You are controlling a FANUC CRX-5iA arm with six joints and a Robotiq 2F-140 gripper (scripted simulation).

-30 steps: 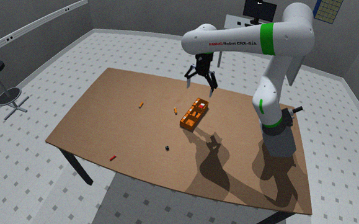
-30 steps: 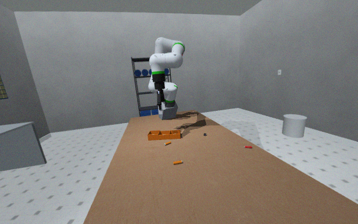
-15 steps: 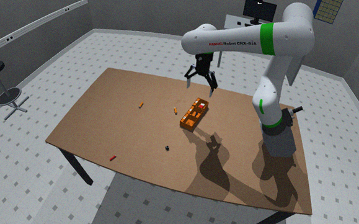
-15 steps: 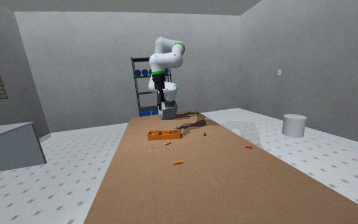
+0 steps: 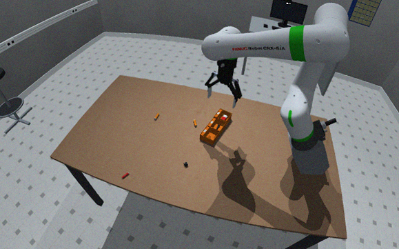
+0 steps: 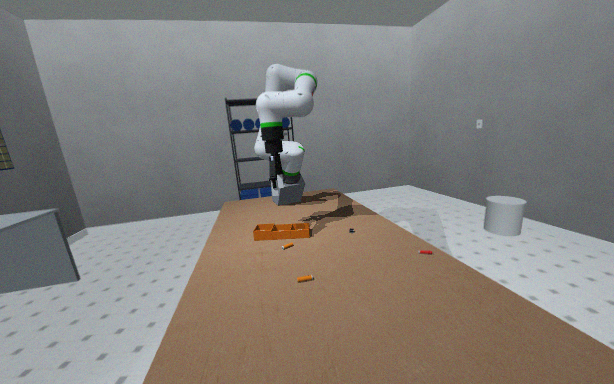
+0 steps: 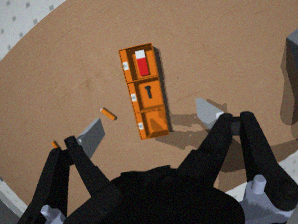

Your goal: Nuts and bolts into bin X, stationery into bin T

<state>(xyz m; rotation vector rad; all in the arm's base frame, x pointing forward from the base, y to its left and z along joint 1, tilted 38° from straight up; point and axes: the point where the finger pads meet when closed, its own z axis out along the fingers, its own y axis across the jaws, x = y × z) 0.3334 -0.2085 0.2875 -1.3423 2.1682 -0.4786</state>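
An orange row of three joined bins (image 5: 209, 133) (image 6: 281, 232) (image 7: 157, 123) stands near the middle of the brown table (image 5: 125, 145) (image 6: 350, 325). Its white labels are too small to read. A red piece (image 5: 224, 118) (image 7: 143, 67) lies in the end bin, and a dark piece (image 7: 149, 91) lies in the middle one. My gripper (image 5: 222, 100) (image 6: 273, 180) (image 7: 148, 117) is open and empty, high above the bins. Two orange pieces (image 5: 156, 116) (image 5: 195, 123) (image 6: 305, 278) (image 6: 287, 246) (image 7: 108, 113) lie on the table left of the bins. A small black nut (image 5: 186, 164) (image 6: 352, 230) and a red piece (image 5: 125, 176) (image 6: 425, 252) lie nearer the front edge.
The robot's grey base (image 5: 308, 158) stands on the table's right end. A stool (image 5: 9, 106) stands on the floor to the left, a desk with a monitor (image 5: 288, 10) at the back. A dark shelf (image 6: 240, 150) and a white cylinder (image 6: 504, 215) stand beyond the table.
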